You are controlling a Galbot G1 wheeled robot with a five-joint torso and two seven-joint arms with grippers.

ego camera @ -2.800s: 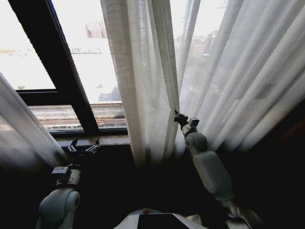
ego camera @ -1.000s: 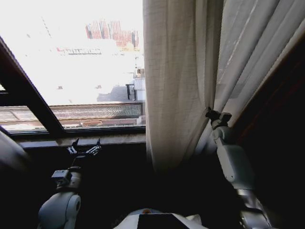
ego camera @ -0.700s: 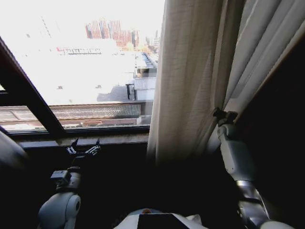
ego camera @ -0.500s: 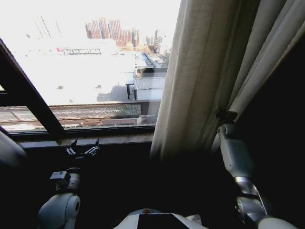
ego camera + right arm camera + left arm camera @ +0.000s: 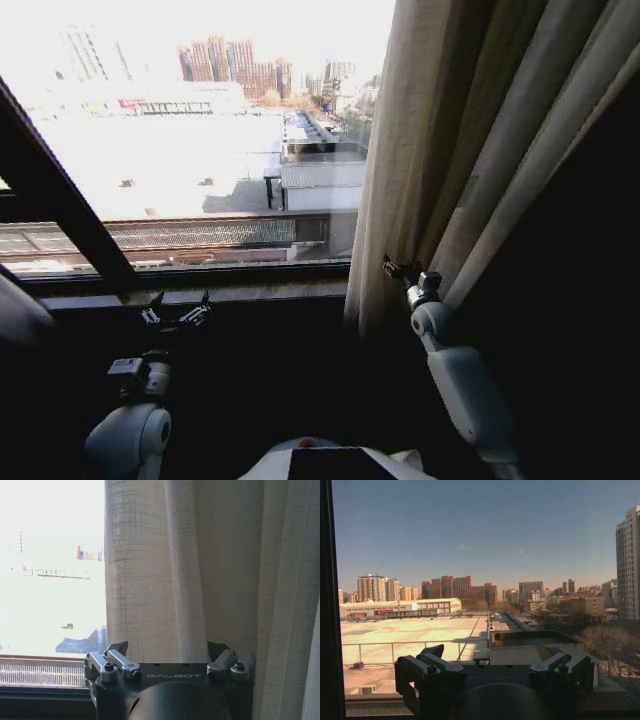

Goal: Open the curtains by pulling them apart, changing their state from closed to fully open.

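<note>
Since the earlier frames the curtains [image 5: 440,150] have bunched further toward the robot's right, baring most of the window [image 5: 200,150], and the right gripper [image 5: 402,272] has let go; its jaws now stand apart just in front of the gathered cloth. Resting low near the sill [image 5: 200,295], the left gripper [image 5: 175,312] is spread open too. Such fabric looks light, soft and yielding (best pinched at a pleat edge). Its long folds hang vertically, slanting slightly rightward
</note>
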